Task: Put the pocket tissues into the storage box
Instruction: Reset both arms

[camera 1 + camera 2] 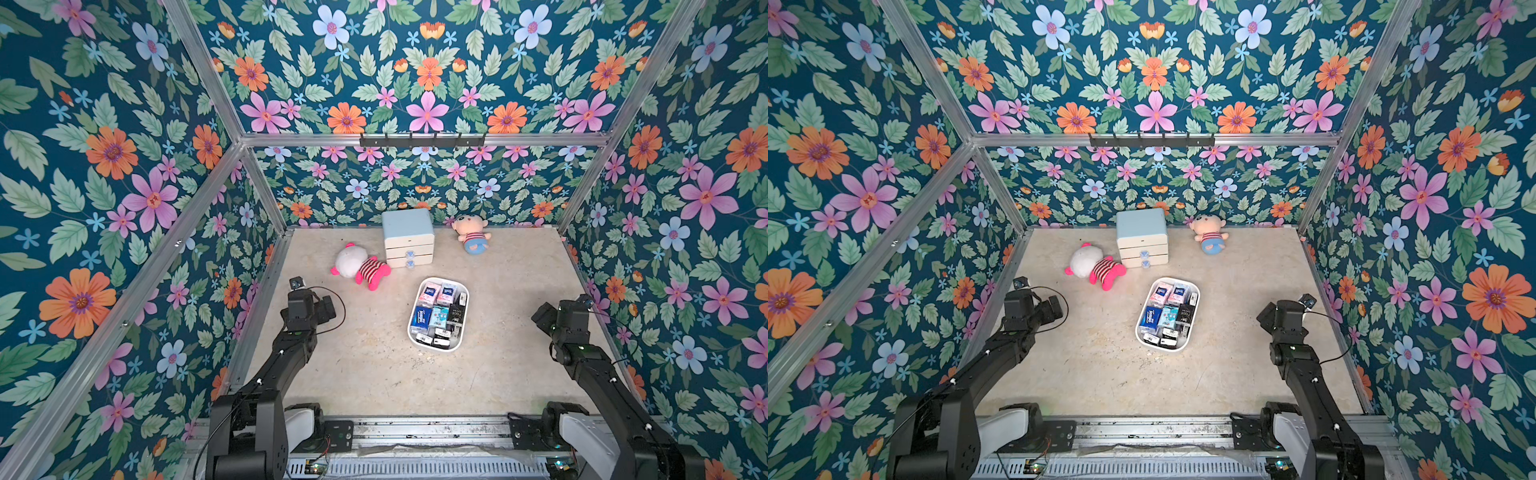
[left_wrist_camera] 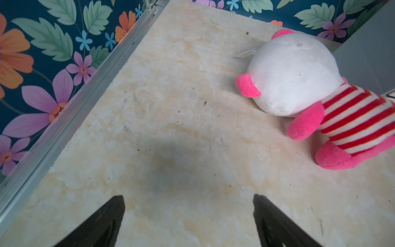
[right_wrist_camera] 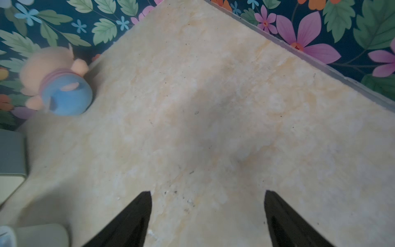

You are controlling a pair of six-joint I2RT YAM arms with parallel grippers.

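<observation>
Plastic-wrapped pocket tissues (image 1: pixel 436 316) in black, dark blue, light blue and pink wrappers lie packed inside the shallow white rectangular plastic storage box (image 1: pixel 432 348). The box sits mid-table on the beige marbled tabletop (image 1: pixel 365 374), well apart from both black arms. The left gripper (image 2: pixel 188 196) hangs over the tabletop with jaws spread wide, near a white-and-pink plush toy (image 2: pixel 299 85) in a red-striped shirt. The right gripper (image 3: pixel 207 192) hovers at the opposite side, jaws likewise apart and holding nothing. Behind the box stands a white drawer cabinet (image 1: pixel 408 239) with a light-blue top.
</observation>
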